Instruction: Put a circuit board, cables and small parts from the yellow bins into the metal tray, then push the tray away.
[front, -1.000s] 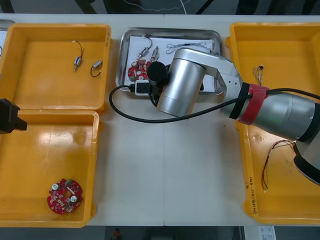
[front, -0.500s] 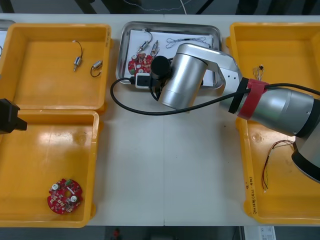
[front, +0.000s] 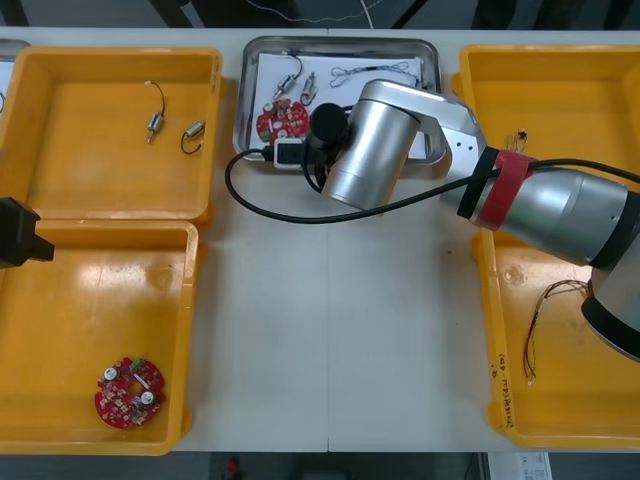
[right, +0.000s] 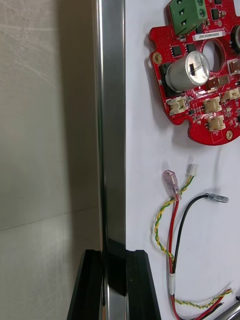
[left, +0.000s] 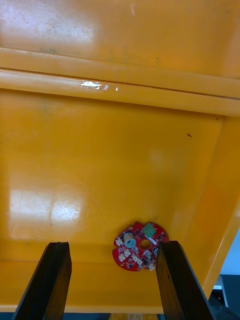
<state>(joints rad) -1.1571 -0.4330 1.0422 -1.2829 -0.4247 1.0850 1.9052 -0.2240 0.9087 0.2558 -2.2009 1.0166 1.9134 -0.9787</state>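
The metal tray is being gripped by the right hand, clamped on its near rim, probably for pushing it away; a circuit board and cables are lying inside. Left of the tray, the left hand is being held spread apart.

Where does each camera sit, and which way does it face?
Front: overhead, steeply down at the light table; both arms show.
Right wrist: right gripper, shut on the rim of the shiny metal tray.
Left wrist: open left gripper above a yellow bin.
Shared: front and left wrist see its round red circuit board.
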